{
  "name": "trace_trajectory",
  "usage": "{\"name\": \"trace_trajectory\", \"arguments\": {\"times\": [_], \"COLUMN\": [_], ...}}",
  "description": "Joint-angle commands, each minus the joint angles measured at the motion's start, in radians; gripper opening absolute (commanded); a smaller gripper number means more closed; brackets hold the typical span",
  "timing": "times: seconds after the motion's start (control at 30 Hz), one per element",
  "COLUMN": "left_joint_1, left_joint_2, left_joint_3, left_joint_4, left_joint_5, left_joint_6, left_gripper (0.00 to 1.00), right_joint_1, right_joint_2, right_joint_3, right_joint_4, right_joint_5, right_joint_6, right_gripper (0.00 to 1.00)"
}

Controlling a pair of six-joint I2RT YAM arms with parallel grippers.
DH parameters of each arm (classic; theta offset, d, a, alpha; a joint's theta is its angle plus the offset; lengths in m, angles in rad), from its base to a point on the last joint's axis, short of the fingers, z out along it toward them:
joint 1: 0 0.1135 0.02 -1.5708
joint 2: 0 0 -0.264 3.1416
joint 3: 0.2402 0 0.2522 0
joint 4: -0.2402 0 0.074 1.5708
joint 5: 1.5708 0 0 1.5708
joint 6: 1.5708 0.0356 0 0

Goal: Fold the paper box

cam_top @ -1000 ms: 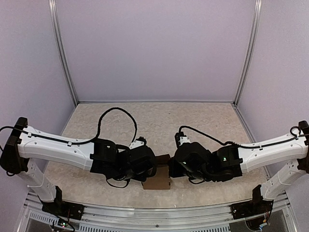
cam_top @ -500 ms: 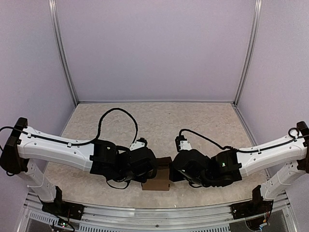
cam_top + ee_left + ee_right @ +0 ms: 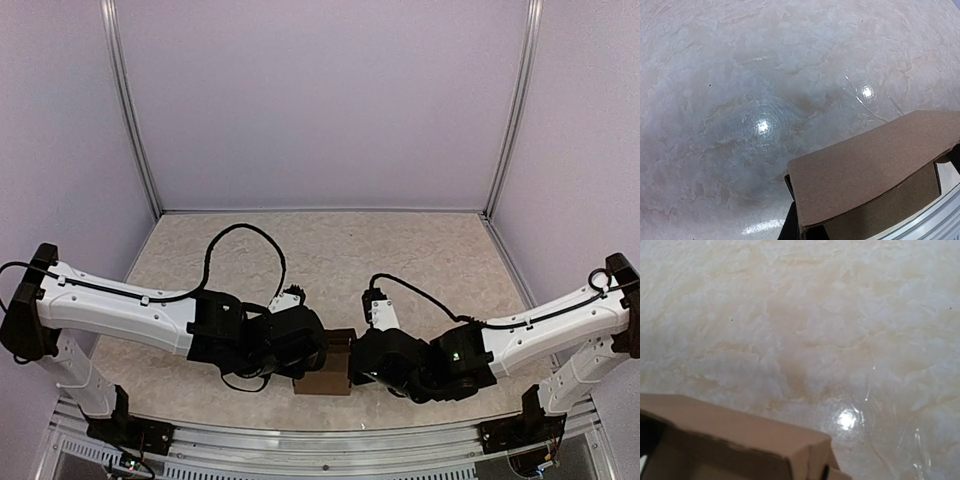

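My 2 grippers meet at the paper box (image 3: 325, 376), which sits close to the near edge of the bench (image 3: 330, 250), about midway between its left and right edges and partly hidden under my wrists in the top view. My left gripper (image 3: 308, 348) is at the box's left side and my right gripper (image 3: 362, 362) at its right. Both have their jaws pressed together, and I cannot tell whether either has card nipped between them. From the left wrist I see a broad brown panel (image 3: 875, 160) slanting across the lower right, with a darker wall under it. From the right wrist I see a raised wall with a folded rim (image 3: 735, 437) and a hollow inside it at the lower left. I judge the box partly formed, with its walls up and at least 1 flap left to bring down. To do this well, I would use the left as an anchor, braced against its side so the light card cannot skate on the glossy bench. The right would then push the flap over along its crease, slowly and with a flat contact, not a jab from 1 tip. The risks are the box sliding toward the near edge and a wall buckling off its crease, so short pushes checked in both wrist views suit best.
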Motion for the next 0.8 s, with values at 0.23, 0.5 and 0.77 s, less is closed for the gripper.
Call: {"name": "trace_trajectory", "arguments": {"times": [0.23,0.5,0.77], "left_joint_1": [-0.034,-0.039,-0.044], "left_joint_2": [0.021,0.01,0.02], "left_joint_3": [0.023,0.01,0.006], "left_joint_4": [0.067,0.085,0.099], "left_joint_5": [0.058,0.068,0.082], "left_joint_6": [-0.015,-0.021,-0.022], "left_gripper": [0.0,0.0,0.0], "right_joint_1": [0.051,0.067,0.076], "right_joint_2": [0.102,0.129,0.142], "right_joint_3": [-0.031,-0.027,-0.026], "right_joint_4": [-0.021,-0.045,-0.046], "right_joint_5": [-0.039,-0.04,-0.053], "right_joint_6": [0.018,0.021,0.023], "right_gripper": [0.0,0.0,0.0]}}
